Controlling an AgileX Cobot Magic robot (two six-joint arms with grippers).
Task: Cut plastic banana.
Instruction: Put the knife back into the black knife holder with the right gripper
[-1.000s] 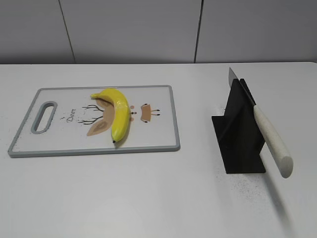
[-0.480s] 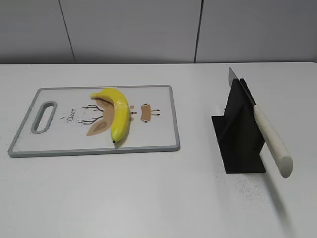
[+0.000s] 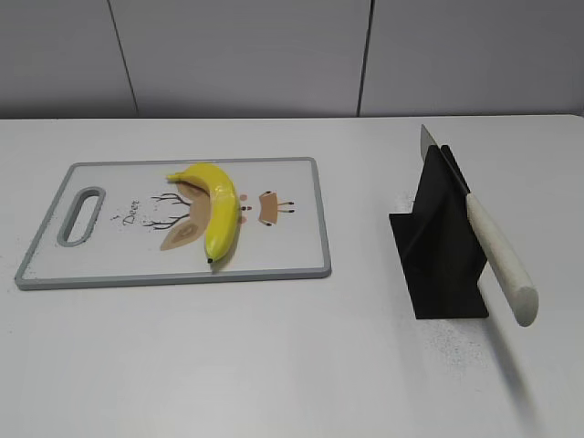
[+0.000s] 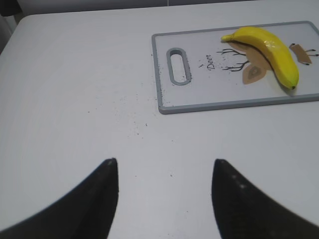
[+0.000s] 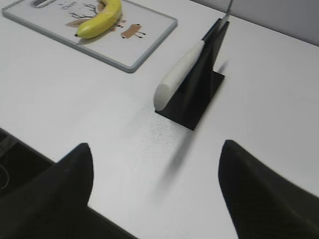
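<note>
A yellow plastic banana [image 3: 217, 208] lies on a white cutting board [image 3: 292, 246] with a grey rim and a deer print, left of centre on the table. It also shows in the left wrist view [image 4: 271, 50] and the right wrist view [image 5: 101, 21]. A knife with a white handle [image 3: 499, 260] rests slanted in a black stand [image 3: 443, 242] at the right, also in the right wrist view [image 5: 177, 74]. My left gripper [image 4: 164, 167] is open and empty above bare table, short of the board. My right gripper [image 5: 157, 149] is open and empty, short of the knife stand. Neither arm shows in the exterior view.
The cutting board [image 4: 164, 94] has a slotted handle hole [image 4: 178, 65] at its left end. Dark specks dot the white table near the stand [image 3: 447, 342]. A table edge and dark floor show at the lower left of the right wrist view [image 5: 20, 159]. A grey wall stands behind.
</note>
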